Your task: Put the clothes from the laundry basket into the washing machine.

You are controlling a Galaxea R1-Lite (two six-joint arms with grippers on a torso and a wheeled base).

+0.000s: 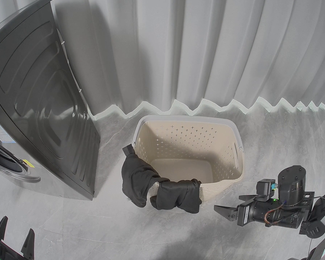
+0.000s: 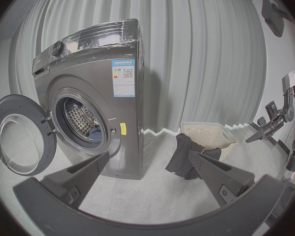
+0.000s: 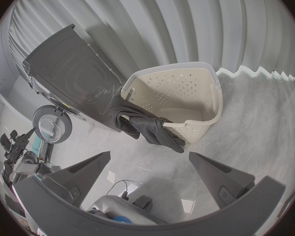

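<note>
A cream laundry basket (image 1: 220,127) stands on the floor before the curtain, its bottom bare. A dark garment (image 1: 155,188) hangs over the basket's near left rim and down its outside; the left wrist view shows the garment (image 2: 183,156) too, as does the right wrist view (image 3: 147,127). The grey washing machine (image 1: 39,102) stands to the left with its round door (image 2: 19,138) swung open and some cloth inside the drum (image 2: 85,122). My right gripper (image 1: 230,208) is open, low and to the right of the garment. My left gripper (image 1: 14,233) is open near the machine.
A white pleated curtain (image 1: 206,44) runs behind everything. The basket (image 3: 186,92) has free grey floor in front and to its right. A cable and part of the base (image 3: 127,207) lie below my right gripper.
</note>
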